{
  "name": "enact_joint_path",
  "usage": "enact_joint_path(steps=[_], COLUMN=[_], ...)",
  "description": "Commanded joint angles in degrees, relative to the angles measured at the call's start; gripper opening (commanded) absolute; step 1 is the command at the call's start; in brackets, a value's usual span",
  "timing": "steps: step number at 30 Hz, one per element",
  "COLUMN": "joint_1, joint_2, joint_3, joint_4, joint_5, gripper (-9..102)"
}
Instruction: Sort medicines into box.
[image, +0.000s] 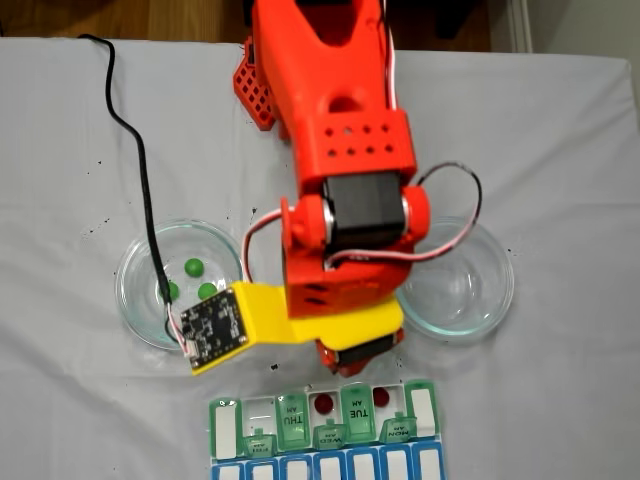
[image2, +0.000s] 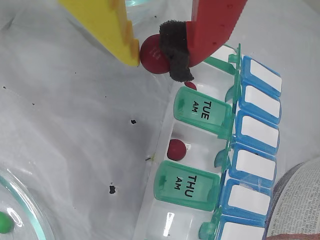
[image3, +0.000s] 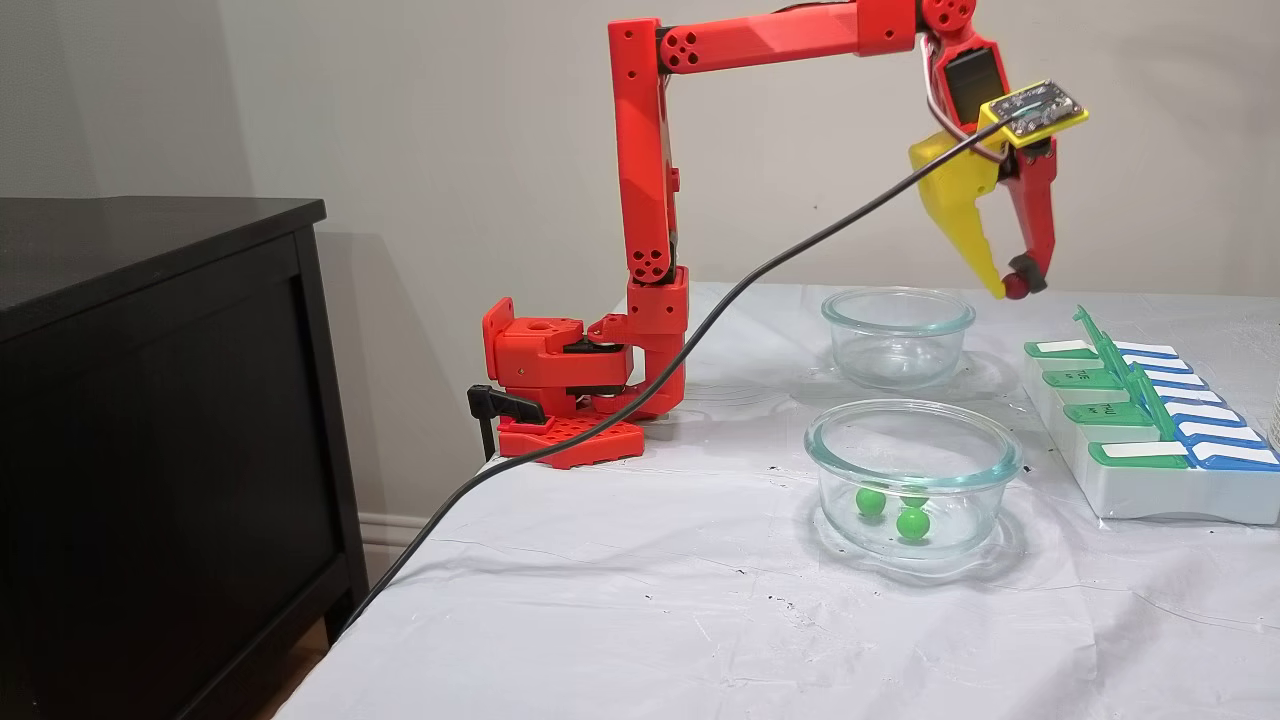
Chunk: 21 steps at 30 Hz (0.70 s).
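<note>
1 glossy dark red ball (image2: 154, 55) in gripper (image2: 150, 56)

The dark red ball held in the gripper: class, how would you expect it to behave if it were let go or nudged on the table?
The red ball is round and smooth, so it would probably roll freely on the flat cloth. It looks glossy, so it may slip from the gripper, which pinches it only at the tips. Being small, it is likely light.

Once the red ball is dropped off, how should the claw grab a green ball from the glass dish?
Probably straight down from above: the dish has a tall wall all around. Close across the middle of a green ball that sits apart from the others, since a round ball slips if pinched off-centre.
</note>
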<state>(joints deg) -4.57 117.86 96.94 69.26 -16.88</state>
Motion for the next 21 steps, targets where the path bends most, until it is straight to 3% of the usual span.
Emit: enact_joint_path(steps=[1, 6, 21], joint_1=[3.0, 3.4, 12.4], joint_2=[13.1, 13.3, 8.3], joint_3=[4.8, 10.4, 12.0], joint_4=[-4.7, -12.0, -19.5], joint_5=[-2.4, -2.7, -6.9], gripper=[0, 0, 0])
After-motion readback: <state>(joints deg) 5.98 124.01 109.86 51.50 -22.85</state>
